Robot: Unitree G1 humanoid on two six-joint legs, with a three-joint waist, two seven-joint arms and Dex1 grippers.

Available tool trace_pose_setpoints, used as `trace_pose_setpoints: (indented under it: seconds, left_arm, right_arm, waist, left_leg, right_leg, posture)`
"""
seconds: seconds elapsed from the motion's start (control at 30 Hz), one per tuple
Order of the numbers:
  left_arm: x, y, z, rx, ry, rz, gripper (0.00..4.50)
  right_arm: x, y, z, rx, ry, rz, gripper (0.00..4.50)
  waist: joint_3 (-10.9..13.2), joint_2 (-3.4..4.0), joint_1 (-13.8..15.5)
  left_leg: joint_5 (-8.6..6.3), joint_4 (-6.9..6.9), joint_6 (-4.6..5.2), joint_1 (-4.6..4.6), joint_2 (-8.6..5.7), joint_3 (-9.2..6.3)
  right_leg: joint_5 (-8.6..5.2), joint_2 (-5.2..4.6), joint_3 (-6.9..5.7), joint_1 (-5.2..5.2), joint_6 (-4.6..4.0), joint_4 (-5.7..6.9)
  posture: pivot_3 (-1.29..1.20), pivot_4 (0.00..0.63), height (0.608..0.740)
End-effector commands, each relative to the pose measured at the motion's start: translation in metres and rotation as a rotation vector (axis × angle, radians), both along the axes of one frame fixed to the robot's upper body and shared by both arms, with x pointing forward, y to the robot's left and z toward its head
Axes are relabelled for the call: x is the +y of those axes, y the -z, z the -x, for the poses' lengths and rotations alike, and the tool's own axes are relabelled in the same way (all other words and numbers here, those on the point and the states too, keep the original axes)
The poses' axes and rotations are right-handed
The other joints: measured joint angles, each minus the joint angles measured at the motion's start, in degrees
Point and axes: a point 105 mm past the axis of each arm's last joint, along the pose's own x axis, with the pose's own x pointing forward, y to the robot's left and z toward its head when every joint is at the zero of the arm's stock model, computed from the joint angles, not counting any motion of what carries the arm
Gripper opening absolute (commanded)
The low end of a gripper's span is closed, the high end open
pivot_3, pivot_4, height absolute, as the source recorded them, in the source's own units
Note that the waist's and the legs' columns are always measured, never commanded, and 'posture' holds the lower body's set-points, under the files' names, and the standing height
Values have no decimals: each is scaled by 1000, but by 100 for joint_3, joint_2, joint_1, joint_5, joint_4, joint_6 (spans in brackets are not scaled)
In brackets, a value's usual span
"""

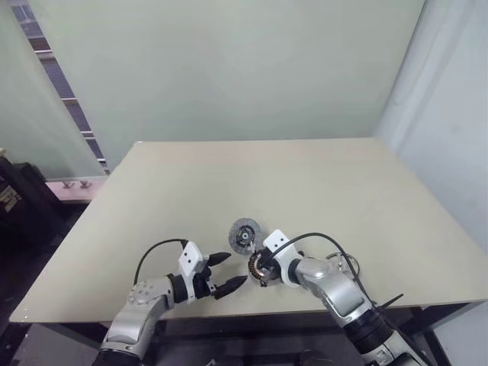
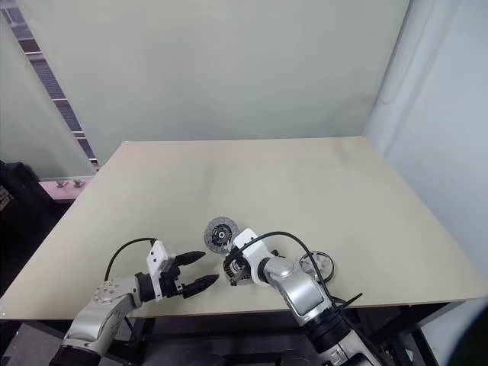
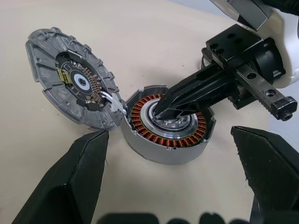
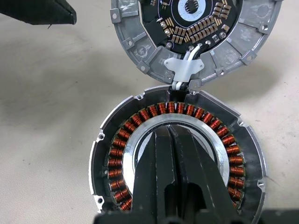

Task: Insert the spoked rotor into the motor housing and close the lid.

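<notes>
Lid (image 3: pixel 70 86) open beside housing (image 3: pixel 166 140); right hand (image 3: pixel 163 108) inside.

Matt grey metal motor housing (image 4: pixel 107 130), glossy copper windings (image 4: pixel 140 115).

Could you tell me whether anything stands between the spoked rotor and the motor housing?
Yes: the right gripper, shut, pokes into the centre of the motor housing, where the spoked rotor lying beside that arm must go. The lid stands open.
</notes>
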Motion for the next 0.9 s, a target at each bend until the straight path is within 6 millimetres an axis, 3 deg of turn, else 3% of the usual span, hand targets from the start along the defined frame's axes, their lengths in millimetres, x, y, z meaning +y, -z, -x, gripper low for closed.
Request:
trace_pose_setpoints:
  seconds: [0.03,0.2,0.33,0.47,0.7,0.9]
  left_arm:
    - [-4,-13,-3,-56,25,0,4500]
    - [-6,-13,-3,-56,29,2,4500]
    - [-6,-12,-4,-56,30,2,4500]
    - [-7,-13,-4,-58,30,4,4500]
    - [-5,-14,-4,-61,28,0,4500]
    - [-3,-14,-4,-63,23,-4,4500]
  right_arm:
    - [-2,-23,-8,-47,33,-76,18]
    - [-8,-39,-15,-77,62,-116,18]
    - [-8,-40,-12,-67,48,-113,18]
    - [-4,-24,1,-7,3,-76,18]
    - [-4,23,14,83,-3,28,18]
    - [-10,1,-1,10,42,-12,18]
  waist:
    - [0,0,-3]
    - [0,0,-2]
    - [0,0,-2]
    - [0,0,-3]
    - [-14,-3,-9]
    - [-44,-3,-7]
  left_leg:
    - [0,0,0,-1,0,1]
    - [0,-1,0,-3,0,1]
    - [0,-2,0,-3,1,1]
    - [0,-1,0,-3,0,2]
    - [0,-1,0,8,3,6]
    - [0,0,-1,11,8,5]
  right_leg:
    - [0,0,0,-1,0,0]
    - [0,0,0,-3,1,0]
    - [0,0,0,-4,0,1]
    - [0,0,1,-3,0,-1]
    - [0,1,1,3,0,0]
    - [-1,3,-1,4,-1,2]
  posture:
    - [0,0,740]
    - [0,0,740]
    - [0,0,740]
    - [0,0,740]
    - [0,0,740]
    - [0,0,740]
